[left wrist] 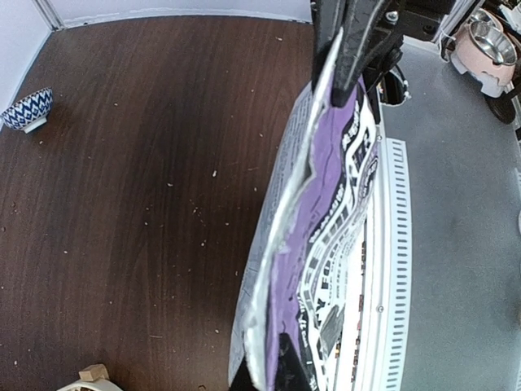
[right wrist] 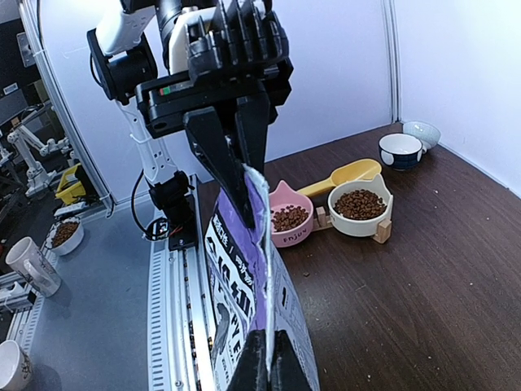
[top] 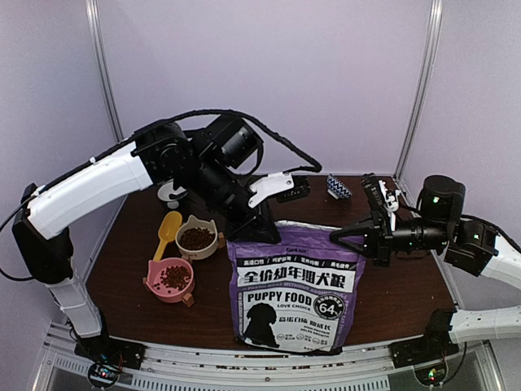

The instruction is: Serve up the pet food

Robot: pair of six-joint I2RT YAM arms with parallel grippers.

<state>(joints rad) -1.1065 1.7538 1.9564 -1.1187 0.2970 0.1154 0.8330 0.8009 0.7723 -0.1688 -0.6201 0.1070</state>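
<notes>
The pet food [top: 175, 278] lies as dark kibble in two dishes at the left of the tabletop [top: 391, 301]: a heap in the pink bowl [top: 167, 296] and another in the cream cat-eared bowl [top: 196, 253] just behind it, with the yellow scoop [top: 167, 230] resting beside them. The purple puppy-food bag [top: 295, 285] stands upright at the near edge, close beside the bowls on their right. Both arms are on it. The left hand [top: 262, 230] is clenched on the left end of the bag's top edge, and the right hand [top: 342, 235] is clenched on the right end. The wrist views show the mouth pinched flat between each pair of fingers. With kibble already in both dishes, the serving itself looks largely done, and the step in hand appears to be dealing with the bag's mouth, though whether it is being pressed shut or merely steadied cannot be told. The next move probably calls for even pressure along the seam, then letting go one hand at a time so the tall, soft bag does not tip toward the edge or onto the bowls.
</notes>
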